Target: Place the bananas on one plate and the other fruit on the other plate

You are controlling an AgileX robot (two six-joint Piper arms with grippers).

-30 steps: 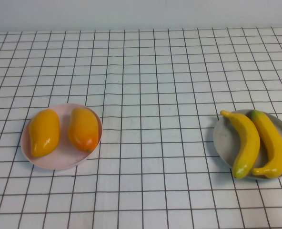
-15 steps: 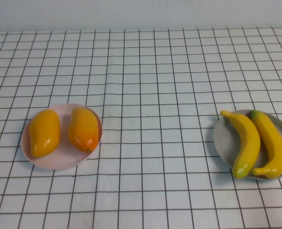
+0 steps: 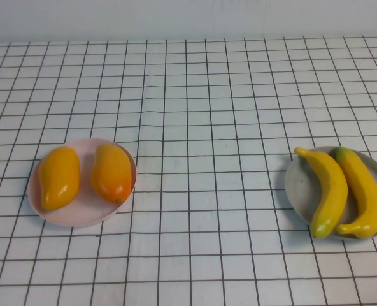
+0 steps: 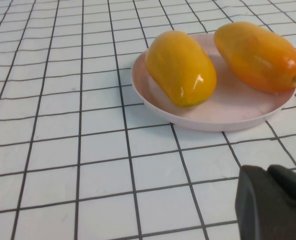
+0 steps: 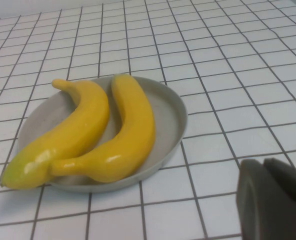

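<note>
the two bananas are laid side by side, with a gap between them along most of their length, on the grey plate at the right side of the worktop. in the high view their greenish tips are seen at opposite ends: one at the near end of the left banana, one at the far end of the right banana. in the right wrist view the same pair is seen filling most of the grey plate, with one tip reaching over the rim.

the two orange-yellow mango-like fruits are set on the pale pink plate at the left side of the worktop, well apart from the grey plate. they lie close beside each other; contact between them cannot be told. in the left wrist view the two fruits are seen resting inside the pink plate.

the worktop is covered by a white cloth with a black grid.

the left tool is shown only as a dark shape at the edge of the left wrist view, near the pink plate and apart from it; it is pressed together. the right tool appears the same way in the right wrist view, near the grey plate and apart from it, and it is pressed together too. nothing is held by either tool.
</note>
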